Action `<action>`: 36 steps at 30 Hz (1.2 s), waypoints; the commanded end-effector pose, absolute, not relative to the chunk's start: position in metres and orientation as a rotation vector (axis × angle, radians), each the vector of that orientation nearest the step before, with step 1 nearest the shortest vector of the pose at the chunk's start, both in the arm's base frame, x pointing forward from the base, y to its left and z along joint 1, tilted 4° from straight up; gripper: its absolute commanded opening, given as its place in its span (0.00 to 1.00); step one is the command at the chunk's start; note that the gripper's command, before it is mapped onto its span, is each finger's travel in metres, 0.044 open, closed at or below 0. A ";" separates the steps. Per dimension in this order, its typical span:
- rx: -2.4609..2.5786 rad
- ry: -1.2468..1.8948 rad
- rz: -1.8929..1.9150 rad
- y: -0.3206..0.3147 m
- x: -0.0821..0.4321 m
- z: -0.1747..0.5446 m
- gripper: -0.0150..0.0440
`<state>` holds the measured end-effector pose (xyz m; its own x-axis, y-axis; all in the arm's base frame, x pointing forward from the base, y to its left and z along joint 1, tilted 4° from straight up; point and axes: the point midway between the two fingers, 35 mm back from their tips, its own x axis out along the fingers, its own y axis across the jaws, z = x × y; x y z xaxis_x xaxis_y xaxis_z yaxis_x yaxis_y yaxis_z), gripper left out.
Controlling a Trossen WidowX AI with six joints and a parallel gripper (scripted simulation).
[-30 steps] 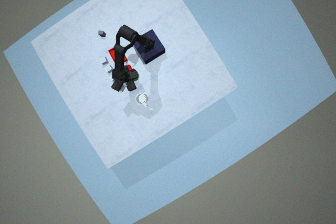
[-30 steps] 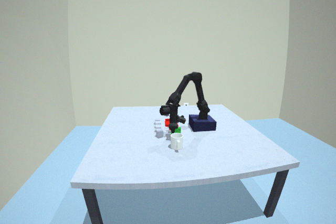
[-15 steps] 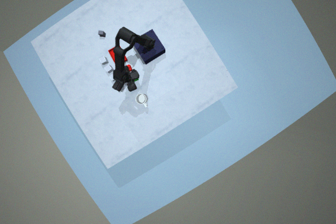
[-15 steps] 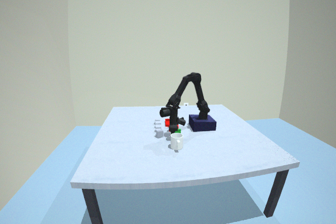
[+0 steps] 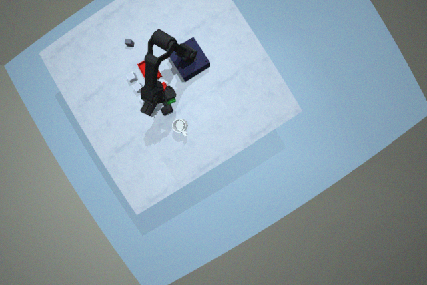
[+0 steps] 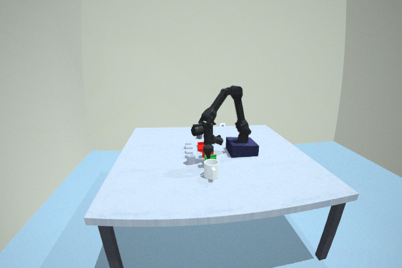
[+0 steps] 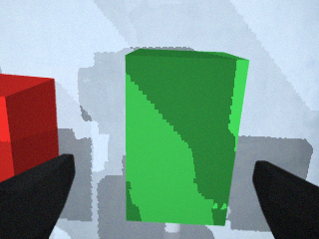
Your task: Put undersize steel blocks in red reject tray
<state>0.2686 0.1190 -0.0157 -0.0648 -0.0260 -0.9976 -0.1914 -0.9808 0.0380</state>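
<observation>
Straddling the green gauge (image 5: 171, 101) (image 6: 212, 156) (image 7: 174, 139) with its two fingers apart, your gripper (image 5: 159, 97) (image 6: 208, 156) (image 7: 163, 166) is open and holds nothing; in the wrist view you see a gap on either side of the gauge.

Reading the top view as a clock centred on the gripper, you have the red tray (image 5: 140, 65) (image 6: 201, 145) and a smaller red piece (image 5: 164, 85) (image 6: 205, 154) (image 7: 30, 124) near 11. Two pale blocks (image 5: 131, 77) (image 6: 188, 145) sit near 10, and a darker block (image 5: 129, 43) (image 6: 199, 136) lies farther out toward 11. You'll find the white mug (image 5: 179, 125) (image 6: 211, 169) near 5. You cannot tell bore sizes from here.
</observation>
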 end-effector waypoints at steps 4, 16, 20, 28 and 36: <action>-2.092 0.209 2.158 0.123 0.276 0.030 1.00; -1.542 0.983 1.545 -0.014 0.358 0.031 0.81; -1.286 1.197 1.279 -0.082 0.369 0.033 0.81; -1.093 1.324 1.079 -0.135 0.370 0.034 0.81; -1.093 1.324 1.079 -0.136 0.370 0.023 0.81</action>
